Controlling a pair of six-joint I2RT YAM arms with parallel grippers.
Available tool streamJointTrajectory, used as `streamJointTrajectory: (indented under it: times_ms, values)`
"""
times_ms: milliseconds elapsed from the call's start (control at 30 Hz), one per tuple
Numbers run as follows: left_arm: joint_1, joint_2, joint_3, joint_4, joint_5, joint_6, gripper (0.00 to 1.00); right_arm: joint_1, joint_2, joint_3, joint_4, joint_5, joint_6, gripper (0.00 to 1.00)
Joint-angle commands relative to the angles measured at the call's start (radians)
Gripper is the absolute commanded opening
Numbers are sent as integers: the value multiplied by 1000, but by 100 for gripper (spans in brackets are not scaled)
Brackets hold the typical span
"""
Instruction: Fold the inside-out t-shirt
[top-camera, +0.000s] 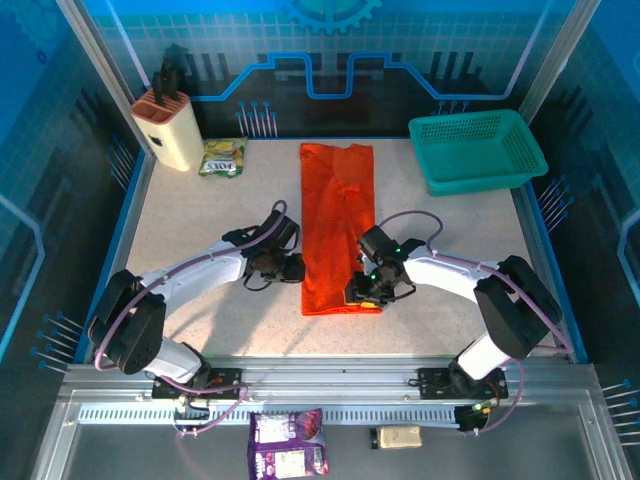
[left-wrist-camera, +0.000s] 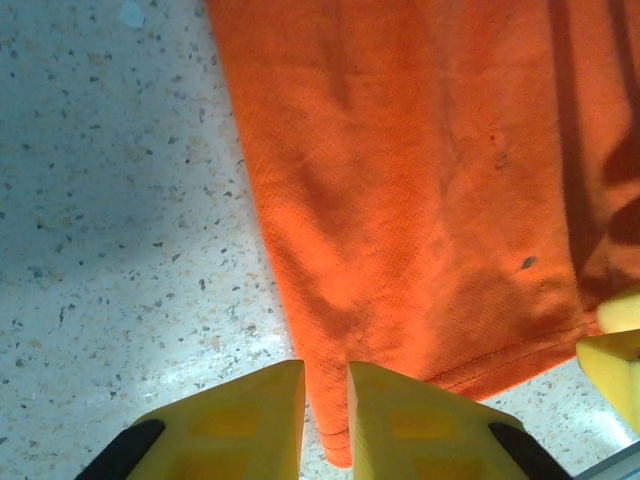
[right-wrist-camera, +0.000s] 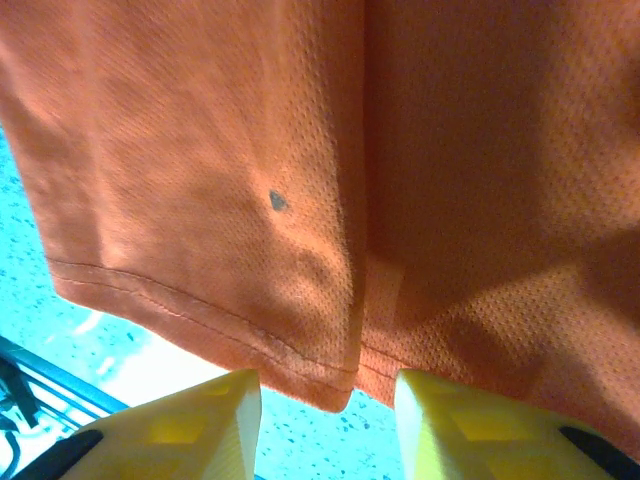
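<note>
Since it lies as a long strip mid-frame on the speckled bench (top-camera: 450, 240), the bright orange cloth t-shirt (top-camera: 337, 225) offers its lower hem. Left pincer (left-wrist-camera: 326, 368) narrow, hovering over one corner. Right pincer (right-wrist-camera: 328, 375) apart, astride the other, likely to lift both together.

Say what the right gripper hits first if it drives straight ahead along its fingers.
The orange t-shirt: its hemmed corner lies between the right gripper's open fingers, so cloth comes first, though depth is unclear.

Likely lab: aluminium-framed robot table (top-camera: 190, 215)
</note>
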Motion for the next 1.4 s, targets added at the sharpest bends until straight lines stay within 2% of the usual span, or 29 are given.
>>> streamJointTrajectory:
  times_ms: [0,100,267,367,500,633,1000,1067,1133,1367]
  values:
    - [-20,-44,-34,25,23,-6,20,16,26,12,-1,-14,13,37]
    - [-51,-69,-68,68,18,13,22,20,23,13,14,-30,20,29]
    - [-151,-115,-145,164,-49,89,28,26,-16,51,23,-48,39,9]
    - [-226,-158,-209,262,-101,138,34,27,-45,61,34,-62,58,3]
    - [-321,-177,-267,357,-217,205,41,27,-76,68,56,-85,94,2]
    - [-369,-151,-287,409,-262,239,48,26,-97,76,79,-105,123,2]
    - [-419,-25,-277,472,-307,244,59,29,-112,103,109,-139,170,1]
    - [-424,-2,-271,468,-352,233,60,30,-116,107,112,-141,175,1]
    - [-427,17,-262,455,-409,214,66,30,-119,110,112,-144,181,1]
    - [-444,23,-285,434,-558,162,67,30,-131,123,109,-145,197,1]
